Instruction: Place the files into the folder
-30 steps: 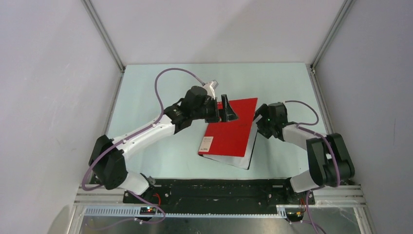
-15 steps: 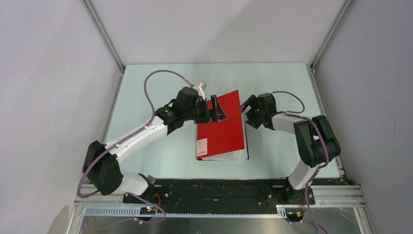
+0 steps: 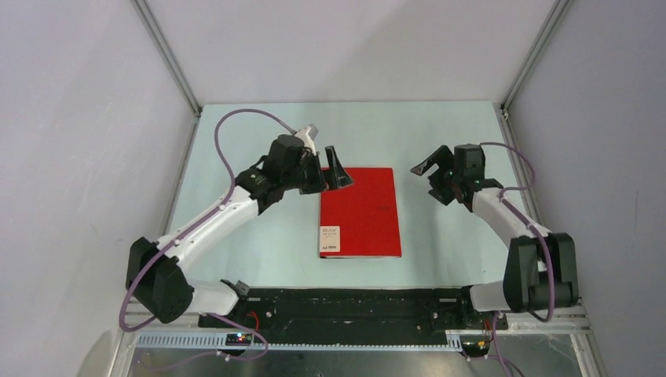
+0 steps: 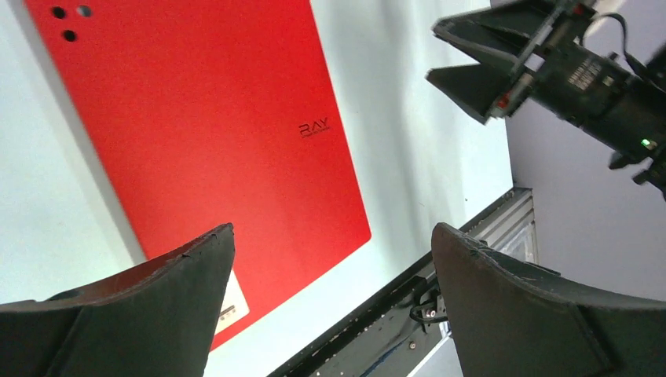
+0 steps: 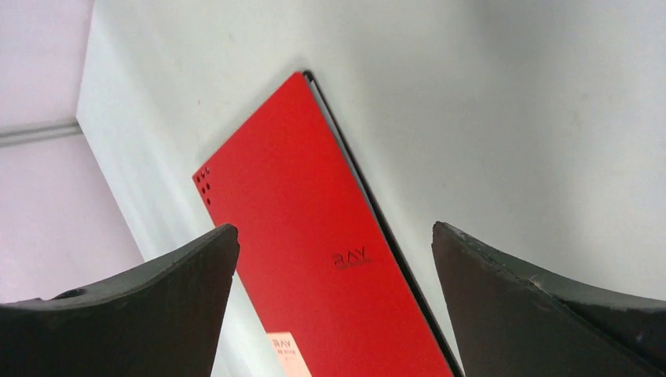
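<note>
folder (image 3: 360,212) lay shut and squared, nothing of the files poking out anymore, so I judged them filed; my left gripper (image 3: 338,167) and right gripper (image 3: 428,179) had backed off either side of it, wide open, empty.

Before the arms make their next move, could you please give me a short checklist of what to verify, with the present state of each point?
1. Folder closed and lying flat on the table: ok.
2. No paper edge sticking out of the folder: ok in the top view.
3. Both files inside: cannot tell, no sheet is visible.
4. Left gripper open and empty: ok.
5. Right gripper open and empty: ok.
6. Both grippers off the folder: ok, neither touches it.
</note>
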Available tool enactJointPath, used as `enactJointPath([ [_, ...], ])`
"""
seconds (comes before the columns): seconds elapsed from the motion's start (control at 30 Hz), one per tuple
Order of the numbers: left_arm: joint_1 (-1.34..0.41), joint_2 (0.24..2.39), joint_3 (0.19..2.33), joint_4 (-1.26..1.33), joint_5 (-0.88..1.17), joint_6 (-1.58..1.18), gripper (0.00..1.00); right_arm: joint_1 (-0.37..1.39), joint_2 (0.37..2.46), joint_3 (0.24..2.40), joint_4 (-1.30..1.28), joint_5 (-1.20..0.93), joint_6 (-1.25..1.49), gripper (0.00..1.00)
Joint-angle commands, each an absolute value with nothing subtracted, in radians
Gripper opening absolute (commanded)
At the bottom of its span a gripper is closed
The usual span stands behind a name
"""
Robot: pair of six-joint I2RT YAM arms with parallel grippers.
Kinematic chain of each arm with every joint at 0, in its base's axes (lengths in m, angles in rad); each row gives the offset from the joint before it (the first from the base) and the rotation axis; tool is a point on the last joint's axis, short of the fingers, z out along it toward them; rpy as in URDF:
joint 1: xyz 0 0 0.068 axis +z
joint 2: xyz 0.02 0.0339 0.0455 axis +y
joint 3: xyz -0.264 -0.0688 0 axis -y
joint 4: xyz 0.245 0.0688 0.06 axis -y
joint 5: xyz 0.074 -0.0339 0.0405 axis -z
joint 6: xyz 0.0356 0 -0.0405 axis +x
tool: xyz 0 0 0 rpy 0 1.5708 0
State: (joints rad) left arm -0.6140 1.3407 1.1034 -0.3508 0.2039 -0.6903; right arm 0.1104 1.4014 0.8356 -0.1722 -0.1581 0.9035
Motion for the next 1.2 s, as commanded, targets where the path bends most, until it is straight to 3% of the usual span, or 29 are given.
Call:
enactJointPath([
  [0.0,-0.559,1.239,1.14,-0.385,0.185,-0.63,1.0,0.15,1.267,0.884,-0.311,-0.143,0.788,0.98],
  [0.27,-0.512,1.069,1.062,-0.529,0.011,-0.516,1.0,0.404,0.983,0.887,-0.457,0.069,0.685,0.99],
  [0.47,-0.512,0.957,1.003,-0.575,-0.111,-0.463,1.0,0.585,0.945,0.877,-0.456,0.191,0.681,0.99],
  [1.17,-0.512,0.909,0.991,-0.576,-0.18,-0.418,1.0,0.628,0.967,0.829,-0.366,0.207,0.696,1.0],
])
